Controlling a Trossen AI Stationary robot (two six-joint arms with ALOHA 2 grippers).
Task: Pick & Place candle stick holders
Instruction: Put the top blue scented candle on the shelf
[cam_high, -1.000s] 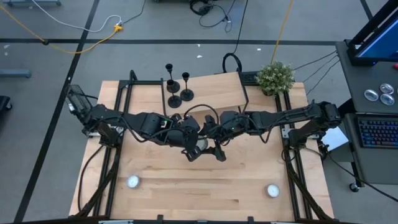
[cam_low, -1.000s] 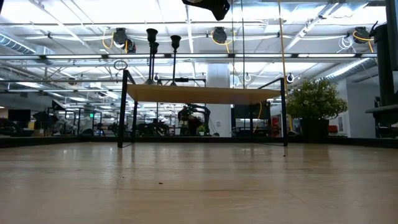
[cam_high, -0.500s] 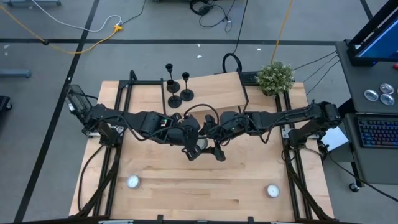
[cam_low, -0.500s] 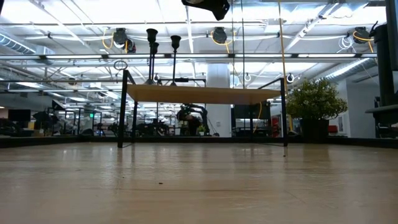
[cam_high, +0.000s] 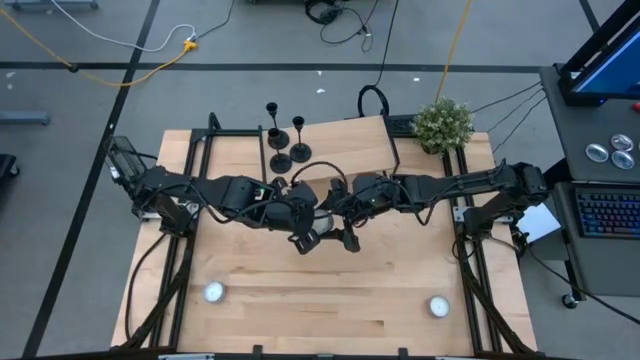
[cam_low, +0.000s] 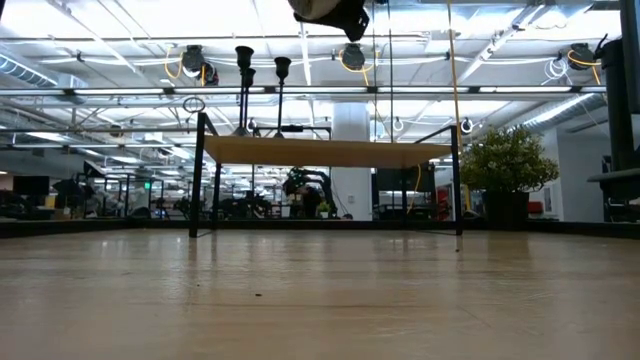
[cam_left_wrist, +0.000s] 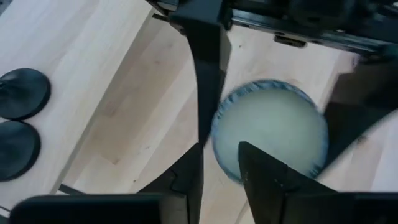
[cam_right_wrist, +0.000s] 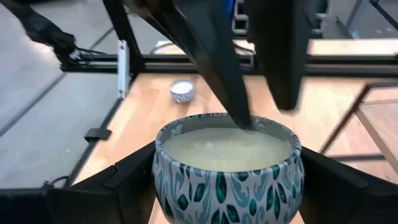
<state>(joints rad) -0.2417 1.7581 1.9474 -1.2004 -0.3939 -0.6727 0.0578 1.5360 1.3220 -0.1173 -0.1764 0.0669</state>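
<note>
The right gripper, fingers clamped round a leaf-patterned candle tin, should hold level while the left gripper, fingers apart across its rim, keeps opening.

right tool clamped on leaf-patterned candle tin | small tin beyond

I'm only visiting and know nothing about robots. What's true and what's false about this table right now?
1. The three candle stick holders stand on the raised shelf at the back. True.
2. The right tool grips a candle stick holder. False: it grips a leaf-patterned candle tin.
3. Two small tealights lie near the table's front edge. True.
4. The potted plant stands at the back left. False: it stands at the back right.
</note>
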